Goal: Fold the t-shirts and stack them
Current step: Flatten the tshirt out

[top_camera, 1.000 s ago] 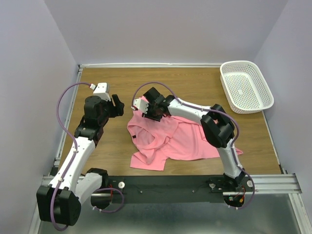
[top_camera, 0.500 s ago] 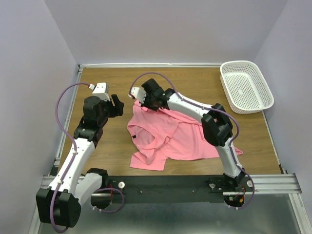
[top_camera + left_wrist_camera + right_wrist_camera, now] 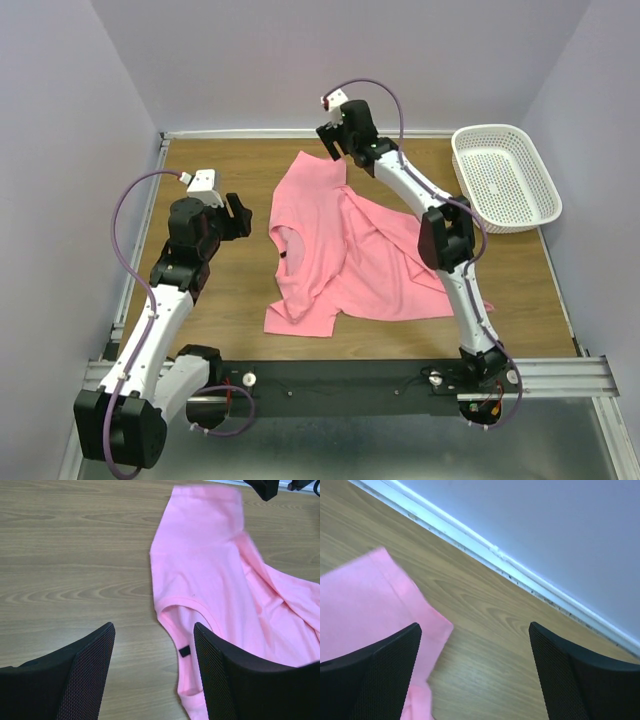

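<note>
One salmon-pink t-shirt [image 3: 350,250] lies crumpled but partly spread on the wooden table [image 3: 230,290], with one end stretched toward the far wall. Its neck opening with a dark tag faces left. My right gripper [image 3: 335,145] hangs open just beyond that far end of the shirt. In the right wrist view the shirt's edge [image 3: 370,595] lies by the left finger, and a corner of it reaches in between the open fingers, with bare wood in the rest of the gap. My left gripper [image 3: 243,217] is open and empty, left of the collar. In its own view the left gripper [image 3: 152,645] frames the t-shirt's neckline [image 3: 215,580].
A white perforated basket [image 3: 505,178] stands empty at the back right corner. The back wall and its white rail [image 3: 520,567] run close behind my right gripper. Grey walls close the table on three sides.
My right gripper dragged a part of the shirt from mid-table toward the far wall, then opened and let it go. The shirt now lies stretched out longer. The left arm has not moved.
</note>
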{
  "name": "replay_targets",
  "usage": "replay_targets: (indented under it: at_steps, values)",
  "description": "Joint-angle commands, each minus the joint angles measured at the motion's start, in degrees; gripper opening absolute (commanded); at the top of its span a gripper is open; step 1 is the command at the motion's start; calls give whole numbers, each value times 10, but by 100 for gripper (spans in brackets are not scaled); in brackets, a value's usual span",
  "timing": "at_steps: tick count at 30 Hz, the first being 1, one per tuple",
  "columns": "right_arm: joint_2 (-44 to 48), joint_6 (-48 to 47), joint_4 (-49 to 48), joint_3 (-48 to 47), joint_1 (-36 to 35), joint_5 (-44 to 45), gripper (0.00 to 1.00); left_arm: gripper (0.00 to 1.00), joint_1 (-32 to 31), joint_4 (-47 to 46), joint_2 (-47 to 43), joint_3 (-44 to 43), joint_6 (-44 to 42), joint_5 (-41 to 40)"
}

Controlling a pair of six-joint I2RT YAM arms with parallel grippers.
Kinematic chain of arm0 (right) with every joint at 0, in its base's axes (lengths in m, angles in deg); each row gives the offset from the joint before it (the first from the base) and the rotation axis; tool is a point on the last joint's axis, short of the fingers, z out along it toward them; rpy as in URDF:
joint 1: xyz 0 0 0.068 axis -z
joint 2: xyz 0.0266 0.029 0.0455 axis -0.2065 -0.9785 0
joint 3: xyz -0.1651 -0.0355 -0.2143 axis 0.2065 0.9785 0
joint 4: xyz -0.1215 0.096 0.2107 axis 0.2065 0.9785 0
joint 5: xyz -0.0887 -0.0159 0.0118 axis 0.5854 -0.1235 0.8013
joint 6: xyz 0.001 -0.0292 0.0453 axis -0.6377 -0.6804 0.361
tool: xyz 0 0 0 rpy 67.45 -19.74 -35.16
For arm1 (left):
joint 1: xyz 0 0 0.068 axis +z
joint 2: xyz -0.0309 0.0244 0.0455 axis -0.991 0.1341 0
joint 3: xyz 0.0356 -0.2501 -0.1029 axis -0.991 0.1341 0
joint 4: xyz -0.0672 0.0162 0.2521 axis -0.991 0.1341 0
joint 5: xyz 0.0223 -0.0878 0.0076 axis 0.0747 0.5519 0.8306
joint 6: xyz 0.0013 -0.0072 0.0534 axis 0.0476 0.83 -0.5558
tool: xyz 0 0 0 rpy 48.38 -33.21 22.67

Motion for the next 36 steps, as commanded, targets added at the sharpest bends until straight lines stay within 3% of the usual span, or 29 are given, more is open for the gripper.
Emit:
replay_targets:
  at_steps: [1, 4, 5, 9, 14, 19, 26, 36]
  values:
    - [36, 31, -17, 77, 1, -7, 97, 73, 6, 0, 1, -9, -6, 0]
    - [111, 25, -15, 152, 19, -53, 98, 73, 7, -3, 6, -6, -6, 11]
    - [143, 14, -10, 185, 22, -120, 98, 73, 7, -3, 11, -6, -6, 18]
    - [300, -82, 47, 424, 35, -271, 98, 73, 7, -3, 33, -5, -2, 48]
    - [473, -97, 90, 611, 90, -289, 90, 72, 5, -8, 53, -2, 1, 101]
    - [568, -123, 107, 768, 123, -240, 74, 72, 3, -13, 45, 1, 1, 103]
    - [620, -125, 131, 829, 123, -187, 63, 72, 2, -10, 41, 1, 1, 101]
    - [562, -125, 135, 836, 123, -152, 54, 72, -5, -9, 29, 2, 0, 97]
